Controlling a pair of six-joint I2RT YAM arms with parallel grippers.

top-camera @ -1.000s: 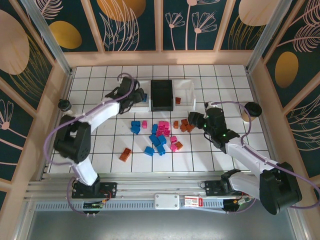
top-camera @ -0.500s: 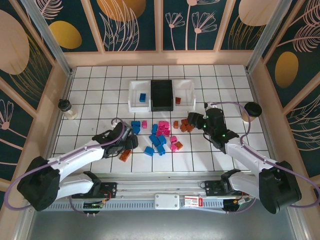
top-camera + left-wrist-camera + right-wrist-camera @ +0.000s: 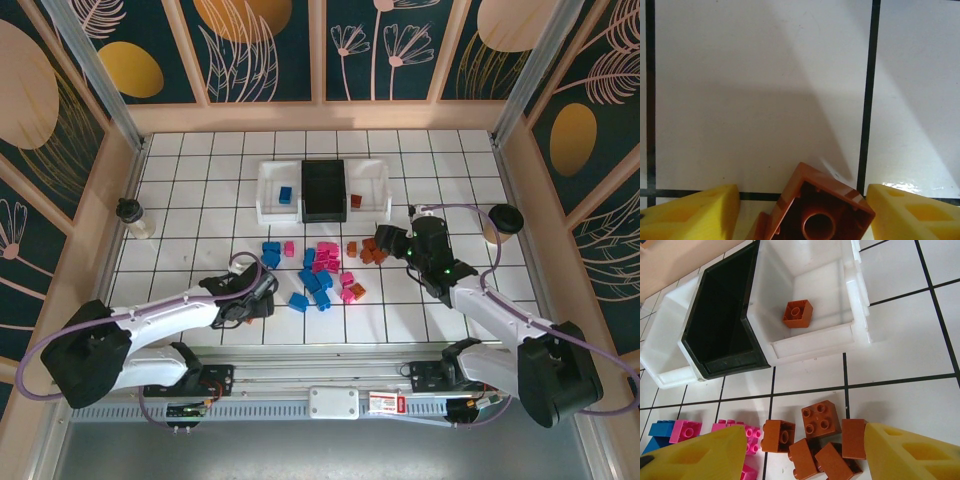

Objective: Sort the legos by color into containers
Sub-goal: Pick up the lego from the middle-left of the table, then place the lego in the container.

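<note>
Top view: three containers in a row on the far side of the tiled table (image 3: 440, 170). Left white bin (image 3: 264, 203) with a blue brick (image 3: 285, 194) inside, black bin (image 3: 324, 190) in the middle, right white bin (image 3: 380, 188) with a binned brown brick (image 3: 356, 201). Loose legos (image 3: 322, 272) in blue, pink and orange-brown scattered mid-table. Left gripper (image 3: 260, 297) low at the near-left edge of the scatter. Right gripper (image 3: 392, 242) just beside the brown cluster (image 3: 372, 252).

Left wrist: yellow fingers (image 3: 690, 215) either side of a tipped brown brick (image 3: 817, 210), hollow underside toward the camera. Right finger at its corner, a sliver of gap on the left. Not yet pinched, merely straddled.

Right wrist: yellow fingertips (image 3: 912, 455) spread wide, nothing between them, with the brown cluster just beyond. Pink bricks (image 3: 687, 430) to the left, bins farther off.
</note>
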